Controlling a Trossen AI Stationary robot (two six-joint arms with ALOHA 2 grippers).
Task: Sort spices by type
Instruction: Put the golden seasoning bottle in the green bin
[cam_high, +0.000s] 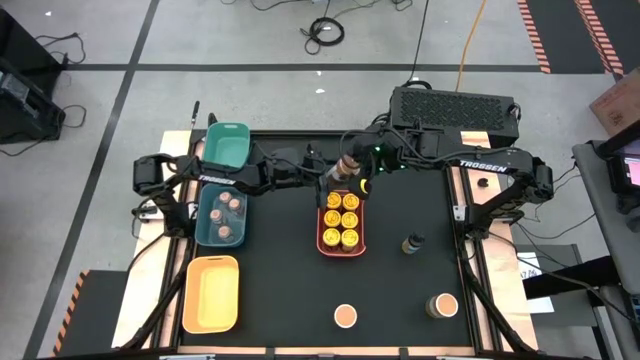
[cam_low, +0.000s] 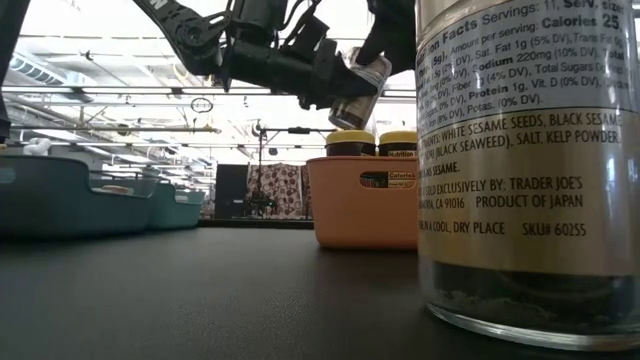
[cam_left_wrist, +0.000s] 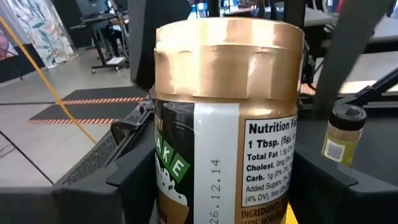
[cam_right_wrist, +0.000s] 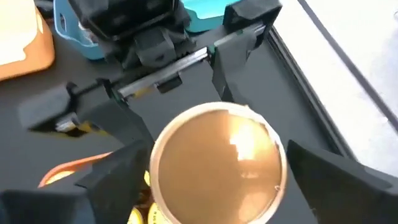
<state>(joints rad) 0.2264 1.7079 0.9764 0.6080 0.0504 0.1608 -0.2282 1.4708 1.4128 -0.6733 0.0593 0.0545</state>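
Observation:
A spice jar with a wide tan-gold lid (cam_high: 348, 166) hangs in the air between both grippers, above the far end of the coral tray (cam_high: 322, 243). That tray holds several yellow-lidded jars (cam_high: 340, 218). My left gripper (cam_high: 334, 180) reaches in from the table's left and is shut on the jar's body (cam_left_wrist: 205, 162). My right gripper (cam_high: 360, 172) comes from the right and above and is shut on its lid (cam_right_wrist: 217, 162). In the low view the jar (cam_low: 358, 88) is tilted. Pinkish-lidded jars (cam_high: 229, 205) stand in the teal tray (cam_high: 204, 222). My left gripper pinches the jar's labelled body (cam_left_wrist: 186, 168) just below the lid, one finger (cam_left_wrist: 134, 180) on each side, coming roughly level from the table's left. The jar is lifted clear and tilted. My right gripper has the lid's rim (cam_right_wrist: 161, 180) between its two fingers (cam_right_wrist: 115, 177), coming from above along the jar's axis. The lid fills the gap between them.
A green tray (cam_high: 228, 145) stands at the far left and a yellow tray (cam_high: 212, 292) at the near left. Loose on the mat are a dark-lidded jar (cam_high: 412, 243) and two tan-lidded jars (cam_high: 346, 316) (cam_high: 443, 305). One jar (cam_low: 520, 170) stands right before the low camera.

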